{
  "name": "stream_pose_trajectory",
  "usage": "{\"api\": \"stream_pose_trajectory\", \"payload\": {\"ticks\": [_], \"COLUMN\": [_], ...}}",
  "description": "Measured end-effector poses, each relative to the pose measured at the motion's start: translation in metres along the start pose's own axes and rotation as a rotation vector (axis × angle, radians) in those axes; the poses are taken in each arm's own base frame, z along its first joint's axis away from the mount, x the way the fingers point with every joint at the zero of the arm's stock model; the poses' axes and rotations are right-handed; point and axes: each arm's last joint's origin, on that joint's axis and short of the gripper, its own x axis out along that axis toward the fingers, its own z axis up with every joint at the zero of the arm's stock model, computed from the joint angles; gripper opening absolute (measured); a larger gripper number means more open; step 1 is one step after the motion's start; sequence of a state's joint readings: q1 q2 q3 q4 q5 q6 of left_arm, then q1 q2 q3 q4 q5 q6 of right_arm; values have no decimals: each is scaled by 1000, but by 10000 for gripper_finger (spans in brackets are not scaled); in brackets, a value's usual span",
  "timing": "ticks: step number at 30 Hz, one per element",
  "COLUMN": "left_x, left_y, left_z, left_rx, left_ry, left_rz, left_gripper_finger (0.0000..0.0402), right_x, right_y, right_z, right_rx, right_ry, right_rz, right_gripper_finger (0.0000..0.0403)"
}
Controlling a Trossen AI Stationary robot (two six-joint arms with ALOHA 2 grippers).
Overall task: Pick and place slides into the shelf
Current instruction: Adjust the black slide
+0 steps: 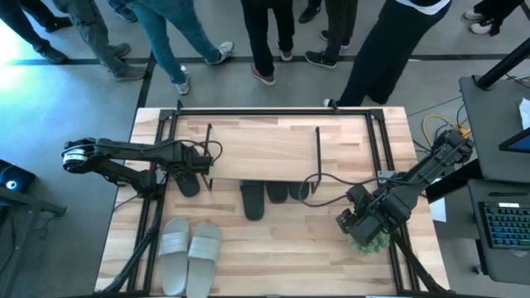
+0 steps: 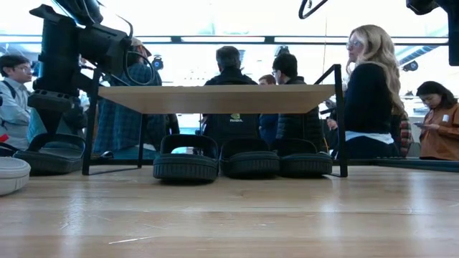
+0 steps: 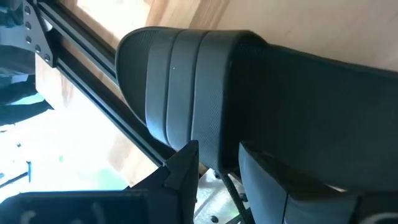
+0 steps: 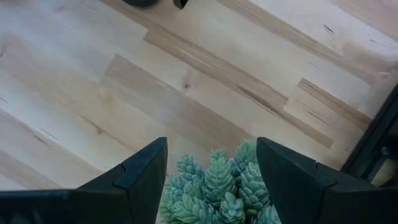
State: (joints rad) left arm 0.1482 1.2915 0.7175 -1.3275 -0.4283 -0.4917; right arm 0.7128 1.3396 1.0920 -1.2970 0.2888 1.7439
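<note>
The shelf [image 1: 265, 149] stands mid-table, and three black slides [image 2: 185, 161] [image 2: 249, 159] [image 2: 305, 159] lie on their soles under its board [image 2: 215, 99]. A fourth black slide [image 1: 189, 182] lies just left of the shelf, under my left gripper [image 1: 189, 163], which is part open just above it; it also shows in the low view [image 2: 50, 156]. Two pale grey slides [image 1: 189, 247] lie side by side on the table at the near left. My right gripper [image 4: 211, 168] is open at the near right, with its fingers on either side of a green succulent plant [image 4: 217, 190]. My left gripper is over the black slide's wide strap [image 3: 180, 93] but does not hold it. Both of its fingers show in plain view. The fingers come slanting down from the table's left. The slide's sole is on the table.
Black frame rails [image 1: 153, 207] run along the table's left and right sides and its far edge. The shelf's wire legs [image 2: 90, 129] stand close to the slide under my left gripper. People stand beyond the far edge. Bare wood [image 1: 281, 257] lies in front of the shelf.
</note>
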Motion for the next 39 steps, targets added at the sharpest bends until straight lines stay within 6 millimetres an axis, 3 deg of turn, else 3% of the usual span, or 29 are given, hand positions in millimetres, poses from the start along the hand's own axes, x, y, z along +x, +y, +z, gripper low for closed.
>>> {"api": "stream_pose_trajectory", "payload": {"ticks": [7, 12, 23, 32, 39], "left_x": [-9, -25, -38, -44, -52], "left_y": [4, 19, 37, 60, 100], "left_z": [-3, -15, -34, -41, -23], "left_rx": [-34, -177, -467, -546, -509], "left_ry": [-65, -183, -397, -302, -210], "left_rz": [-69, -171, -422, -431, -508], "left_gripper_finger": [100, 100, 100, 100, 100], "right_x": [0, 0, -1, -1, -1], "right_y": [-1, -1, -1, -1, 0], "right_z": [0, 0, 1, 1, 1], "right_rx": [9, 9, 4, -2, -8], "right_ry": [0, 0, -11, -18, -29], "right_rz": [-3, -4, -3, 1, 7], "right_gripper_finger": [238, 238, 238, 238, 238]}}
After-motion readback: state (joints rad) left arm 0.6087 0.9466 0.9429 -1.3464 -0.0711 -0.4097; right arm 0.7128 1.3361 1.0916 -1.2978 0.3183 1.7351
